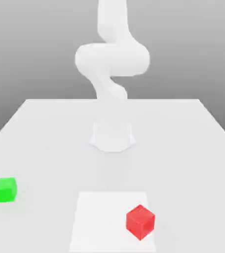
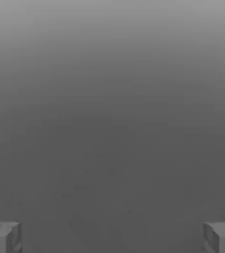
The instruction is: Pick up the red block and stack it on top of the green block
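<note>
My white table (image 1: pixel 193 148) spreads wide and flat beneath me. My own base (image 1: pixel 112 137) stands on it toward the far side. Nearer the front edge lies a paler square patch (image 1: pixel 99 217), and the red block (image 1: pixel 140 222) sits on that patch's corner. The green block (image 1: pixel 5 189) rests on bare tabletop, well apart, toward the exterior view's left.

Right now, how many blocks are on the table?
2. The green block sits near the table's edge at the exterior view's left; the red block sits nearer the camera, toward the right. They are apart, and nothing seems hidden.
</note>
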